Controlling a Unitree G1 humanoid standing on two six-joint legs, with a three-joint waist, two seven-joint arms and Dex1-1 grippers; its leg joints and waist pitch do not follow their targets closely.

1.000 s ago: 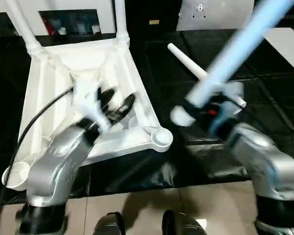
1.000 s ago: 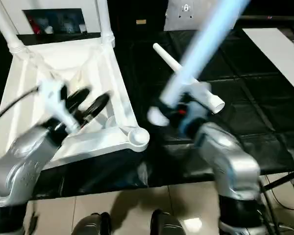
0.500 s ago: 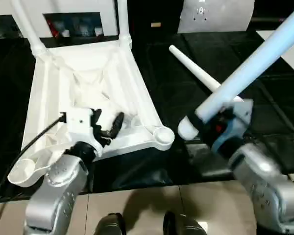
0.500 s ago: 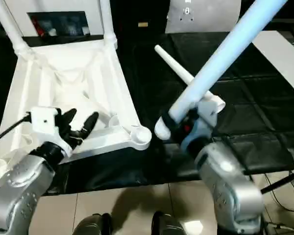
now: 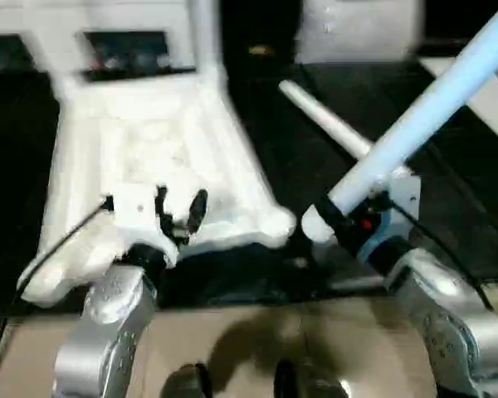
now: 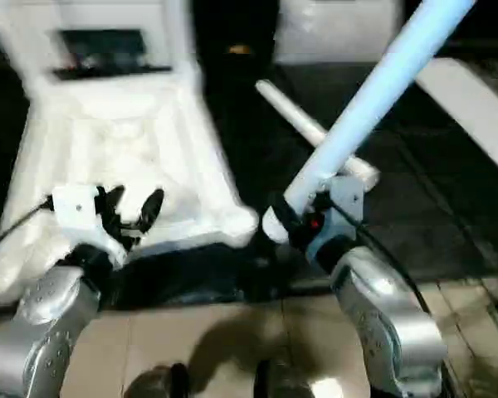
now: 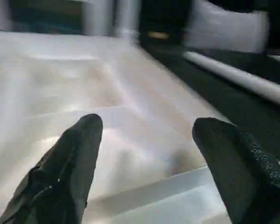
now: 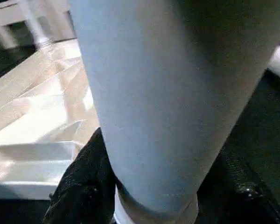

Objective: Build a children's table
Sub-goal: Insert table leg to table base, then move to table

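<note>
Black worktable (image 5: 448, 224) bears ribbed white tabletop (image 5: 149, 157), tapered leg (image 5: 423, 124).

This looks like a robotics lab or test room rather than a home. The work lies on a table (image 5: 448, 224) wrapped in glossy black sheeting (image 6: 415, 215) (creased, catching the light), which stands on a floor of pale, shiny tiles (image 5: 232, 348). Behind the table stands a white cabinet or frame (image 5: 174, 16) with a dark opening holding small blurred objects, and next to it a pale grey panel (image 5: 357, 29) leans against a dark backdrop.
</note>
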